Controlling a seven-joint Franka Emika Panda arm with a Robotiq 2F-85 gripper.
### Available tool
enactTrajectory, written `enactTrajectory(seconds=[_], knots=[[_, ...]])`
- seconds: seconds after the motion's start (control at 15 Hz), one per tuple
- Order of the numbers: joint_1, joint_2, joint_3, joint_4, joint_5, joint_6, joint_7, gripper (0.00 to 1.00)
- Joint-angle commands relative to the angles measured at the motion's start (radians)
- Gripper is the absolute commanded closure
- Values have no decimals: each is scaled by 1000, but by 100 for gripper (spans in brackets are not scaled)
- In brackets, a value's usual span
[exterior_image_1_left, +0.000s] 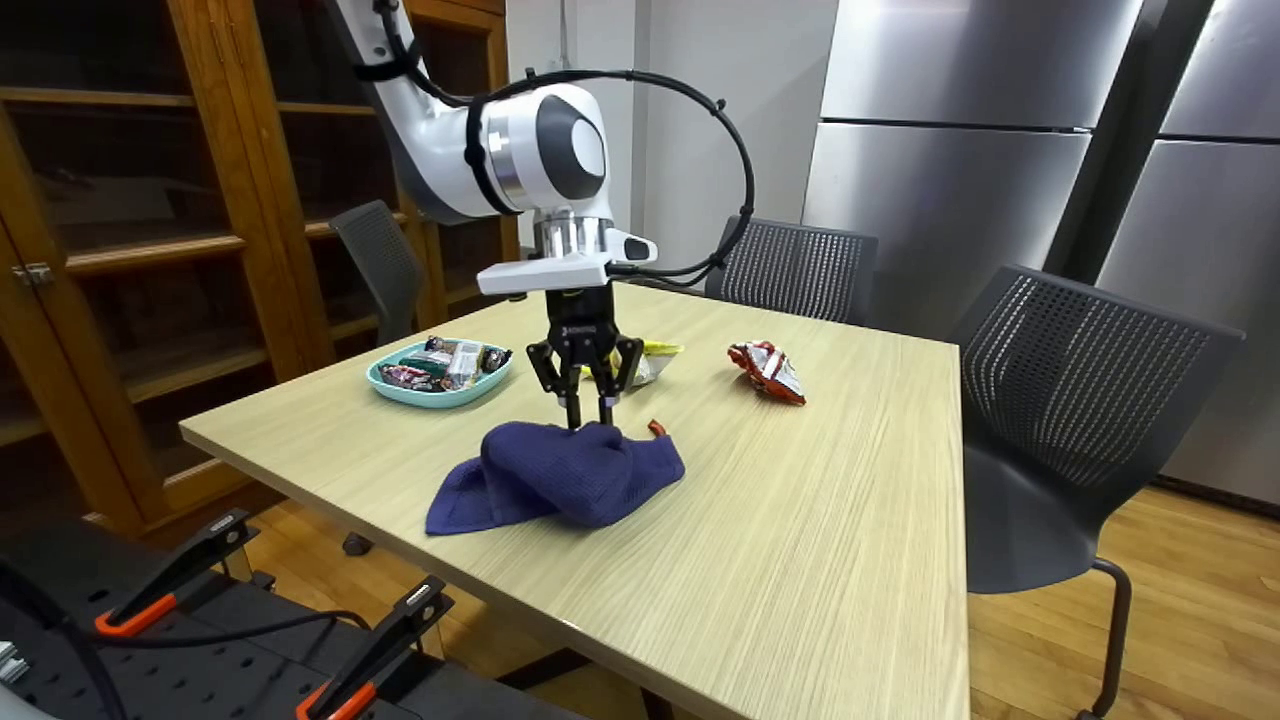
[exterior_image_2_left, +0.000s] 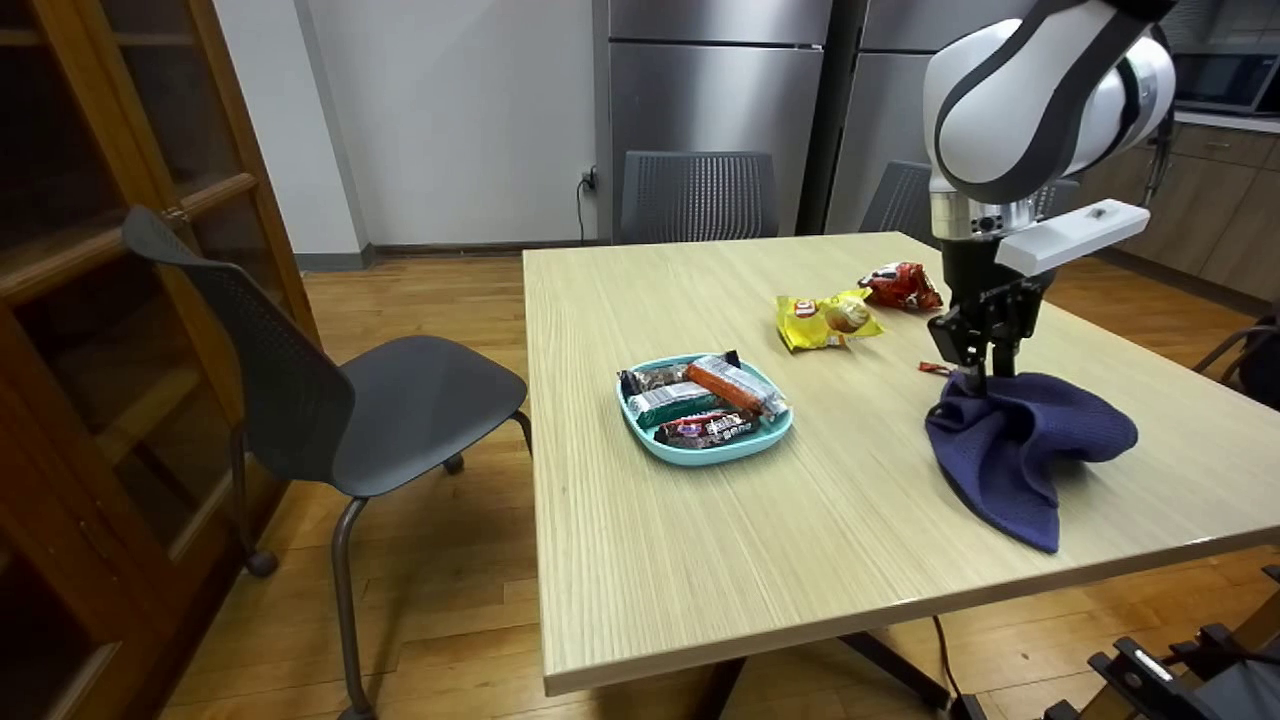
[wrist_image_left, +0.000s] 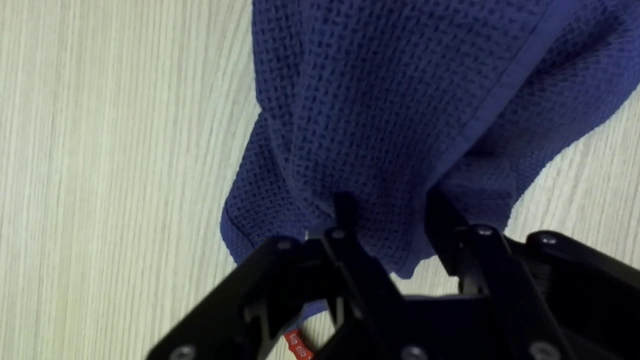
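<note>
The gripper (exterior_image_1_left: 590, 415) stands over the rumpled blue cloth (exterior_image_1_left: 560, 470), fingertips (wrist_image_left: 346, 212) partly hidden in its folds, narrowly apart; whether they pinch I cannot tell. The waffle-woven, flat-hemmed cloth lies on the table (exterior_image_1_left: 820, 520). Just beyond, a red scrap (exterior_image_1_left: 656, 428) is hard to identify; farther, the gripper partly blocks a crinkled yellow packet (exterior_image_1_left: 655, 362) in an exterior view.

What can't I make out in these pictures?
Wrist view: whether the fingers grip the blue cloth firmly; their tips blur into dark folds.
All views: anything possibly beneath the cloth, which covers it.
In an exterior view: part of the yellow packet, hidden behind the fingers.
Both exterior views: top of the arm, cut off by the edge.
Both exterior views: fine print on the wrappers, too small.
</note>
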Motion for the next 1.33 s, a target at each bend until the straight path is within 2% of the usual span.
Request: enactTrajectory(seconds=[0.0,0.13,0.6,1.27], knots=[[10,6,-5,24,-29,-31,34,89],[10,8,-5,27,-28,-32,33,100],[-2,-8,3,26,-9,-34,14,100],[-24,-187,60,-17,57,-2,-87,100]])
